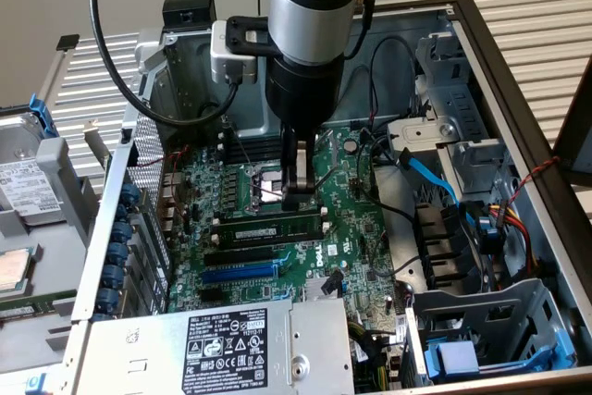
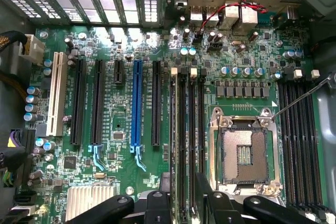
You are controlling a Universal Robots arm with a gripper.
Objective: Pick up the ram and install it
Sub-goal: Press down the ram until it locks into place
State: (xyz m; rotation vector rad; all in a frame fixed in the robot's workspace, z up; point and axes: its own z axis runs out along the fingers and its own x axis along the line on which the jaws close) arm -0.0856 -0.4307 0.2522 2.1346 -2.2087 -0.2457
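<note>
Although the ram already lies along a memory slot just beside the empty CPU socket in the exterior view, the gripper hangs directly over its end nearest the socket, fingers close together, whether clamping it I cannot tell. In the wrist view the ram stands edge-on in the slot beside the socket, seemingly seated; latching cannot be confirmed.

A computer repair bench or robotics lab: an opened PC case exposes its motherboard (power supply alongside), beneath an industrial robot arm.
</note>
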